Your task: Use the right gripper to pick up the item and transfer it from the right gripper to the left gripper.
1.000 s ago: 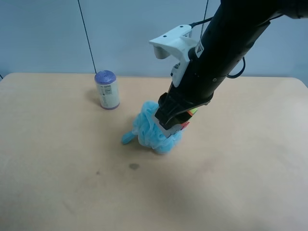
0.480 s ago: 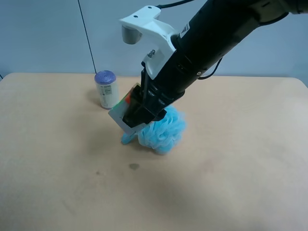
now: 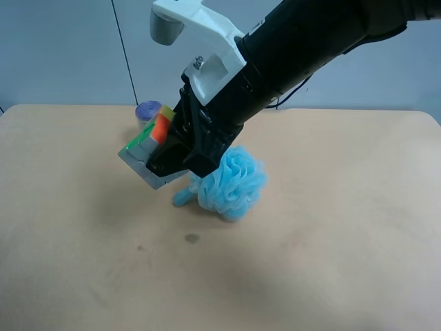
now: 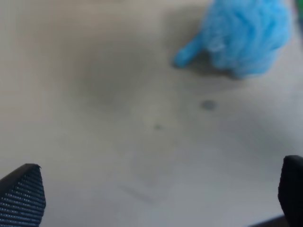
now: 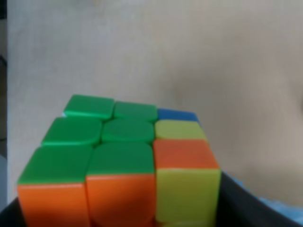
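The item, a small puzzle cube (image 3: 147, 147), is held in the air by my right gripper (image 3: 164, 163), the black claw on the thick arm with the white wrist bracket. The cube hangs above the table, to the exterior high view's left of the blue puff (image 3: 231, 183). In the right wrist view the cube (image 5: 124, 161) fills the lower part of the picture, showing green, orange, yellow and blue squares. My left gripper (image 4: 158, 191) shows only in the left wrist view. Its two fingertips (image 4: 23, 194) stand wide apart with nothing between them, above bare table near the puff (image 4: 246, 33).
The white canister with the purple lid (image 3: 146, 110) stands behind the cube, mostly hidden by it. A small dark spot (image 3: 191, 238) marks the tan table (image 3: 344, 241) in front of the puff. The left arm is out of the exterior high view.
My right arm has lifted the cube from beside the puff and carried it up and toward the exterior high view's left. The puff is now uncovered.
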`<state>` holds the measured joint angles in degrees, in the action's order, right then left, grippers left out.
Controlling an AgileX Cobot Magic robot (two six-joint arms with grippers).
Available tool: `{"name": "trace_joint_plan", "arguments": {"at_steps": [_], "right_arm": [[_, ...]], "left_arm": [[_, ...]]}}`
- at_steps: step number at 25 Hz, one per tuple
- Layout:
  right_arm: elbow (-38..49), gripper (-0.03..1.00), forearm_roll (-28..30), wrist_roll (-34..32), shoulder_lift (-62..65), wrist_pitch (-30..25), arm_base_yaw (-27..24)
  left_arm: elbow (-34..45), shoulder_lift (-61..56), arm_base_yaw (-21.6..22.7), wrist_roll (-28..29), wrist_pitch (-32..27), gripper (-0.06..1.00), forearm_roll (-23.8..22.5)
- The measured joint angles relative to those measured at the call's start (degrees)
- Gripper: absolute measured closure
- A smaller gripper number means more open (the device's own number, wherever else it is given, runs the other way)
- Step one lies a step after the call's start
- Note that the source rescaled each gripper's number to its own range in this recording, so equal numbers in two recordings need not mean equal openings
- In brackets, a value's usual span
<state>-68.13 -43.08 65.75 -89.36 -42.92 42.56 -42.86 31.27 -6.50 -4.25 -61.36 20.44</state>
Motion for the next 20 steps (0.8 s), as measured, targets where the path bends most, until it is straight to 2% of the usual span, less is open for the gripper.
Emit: {"name": "trace_joint_plan", "arguments": {"at_steps": [3, 7, 14, 20], "right_arm": [[0.00, 0.97, 0.02, 1.18, 0.00, 1.10, 1.48], [0.00, 0.97, 2.91, 1.60, 0.00, 4.96, 6.31], [0.00, 0.97, 4.50, 2.23, 0.00, 10.31, 8.30], [0.00, 0.97, 4.39, 3.98, 0.00, 11.47, 8.34]], "left_arm": [[-4.80, 8.31, 0.00, -2.71, -2.23, -0.05, 4.81], [-9.96, 17.14, 0.00, -5.16, -5.39, -0.05, 9.04], [-11.75, 24.94, -5.12, -5.68, -5.29, -0.05, 10.35], [-11.75, 29.79, -7.96, -5.80, -1.00, -0.05, 11.59]]}}
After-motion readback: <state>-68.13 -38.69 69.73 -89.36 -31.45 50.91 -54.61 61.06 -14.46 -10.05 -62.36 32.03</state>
